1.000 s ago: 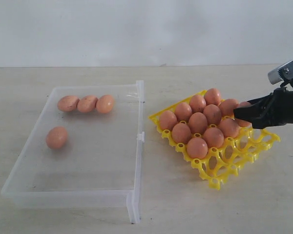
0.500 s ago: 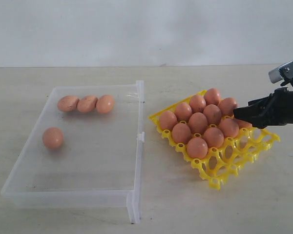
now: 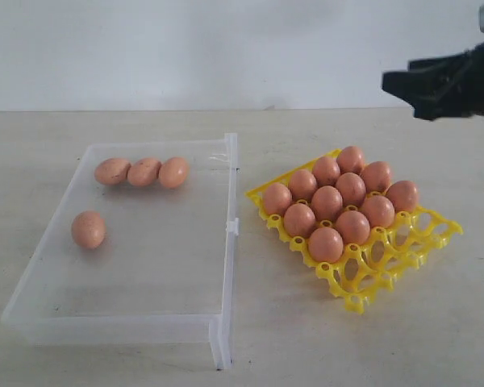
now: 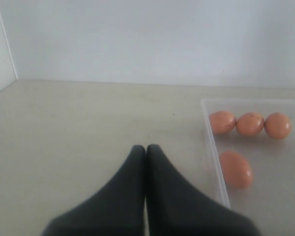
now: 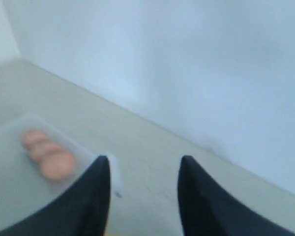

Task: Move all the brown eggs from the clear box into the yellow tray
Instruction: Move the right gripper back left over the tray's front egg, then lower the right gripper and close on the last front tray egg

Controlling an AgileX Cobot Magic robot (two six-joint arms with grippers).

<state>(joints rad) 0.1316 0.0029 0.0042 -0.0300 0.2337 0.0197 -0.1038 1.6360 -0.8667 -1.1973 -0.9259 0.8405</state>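
Note:
The clear box lies on the left with a row of three brown eggs at its far side and one lone egg nearer. The yellow tray on the right holds several brown eggs. My right gripper hangs high above the tray's far right corner, open and empty; its view is blurred, with its jaws apart. My left gripper is shut on nothing, over bare table just outside the box wall, and is out of the exterior view.
The tray's near cups stand vacant. A white wall runs behind the beige table. In the left wrist view the three eggs and the lone egg lie past the box wall.
My right gripper rose from the tray's far right corner to well above it, leaving an egg there. The lone egg in the box rocked slightly.

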